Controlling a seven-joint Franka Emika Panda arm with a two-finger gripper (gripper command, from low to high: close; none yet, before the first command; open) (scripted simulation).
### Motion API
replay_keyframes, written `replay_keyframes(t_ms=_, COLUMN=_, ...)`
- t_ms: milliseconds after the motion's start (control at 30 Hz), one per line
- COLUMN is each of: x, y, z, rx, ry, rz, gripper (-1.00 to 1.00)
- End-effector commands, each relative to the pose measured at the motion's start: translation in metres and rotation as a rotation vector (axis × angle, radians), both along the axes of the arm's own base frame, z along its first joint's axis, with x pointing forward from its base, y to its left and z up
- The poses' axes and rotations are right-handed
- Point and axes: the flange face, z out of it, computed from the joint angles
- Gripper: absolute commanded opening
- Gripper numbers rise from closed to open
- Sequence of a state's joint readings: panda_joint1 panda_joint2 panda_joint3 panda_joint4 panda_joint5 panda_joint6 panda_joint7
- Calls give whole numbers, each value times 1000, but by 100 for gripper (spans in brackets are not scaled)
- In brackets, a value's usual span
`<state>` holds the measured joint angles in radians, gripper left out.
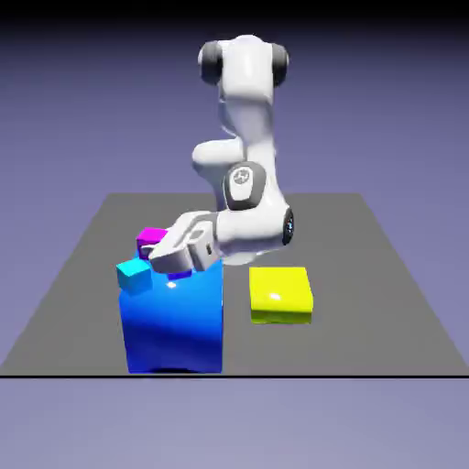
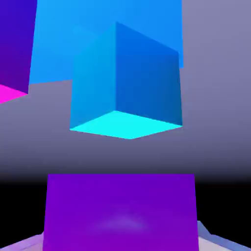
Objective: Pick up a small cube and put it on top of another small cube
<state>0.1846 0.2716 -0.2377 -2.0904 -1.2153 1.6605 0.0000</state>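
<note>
My gripper (image 1: 176,264) hangs over the top far edge of the big blue block (image 1: 174,321), shut on a small cube. Only that cube's purple side (image 1: 180,273) peeks out under the fingers. In the hand view this purple face (image 2: 120,213) fills the bottom, with pale fingertips (image 2: 219,241) just showing at the corners. A second small magenta cube (image 1: 151,240) sits just behind the hand, toward the exterior view's left; its purple and magenta faces (image 2: 13,54) show at the hand view's left edge. A tiny cyan cube (image 1: 135,275) (image 2: 125,88) lies straight ahead of the hand.
A flat yellow block (image 1: 281,294) lies on the grey table (image 1: 385,302), on the exterior view's right of the blue block. The cyan cube overlaps the blue block's upper left corner; whether it rests on it or behind it I cannot tell.
</note>
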Motion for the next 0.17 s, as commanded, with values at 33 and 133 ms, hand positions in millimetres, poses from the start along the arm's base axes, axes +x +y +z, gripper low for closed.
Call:
replay_keyframes(t_ms=33, x=0, y=0, z=0, rx=-1, ry=0, rz=2, gripper=100)
replay_keyframes(t_ms=133, x=11, y=47, z=32, rx=-1, ry=0, rz=2, gripper=100)
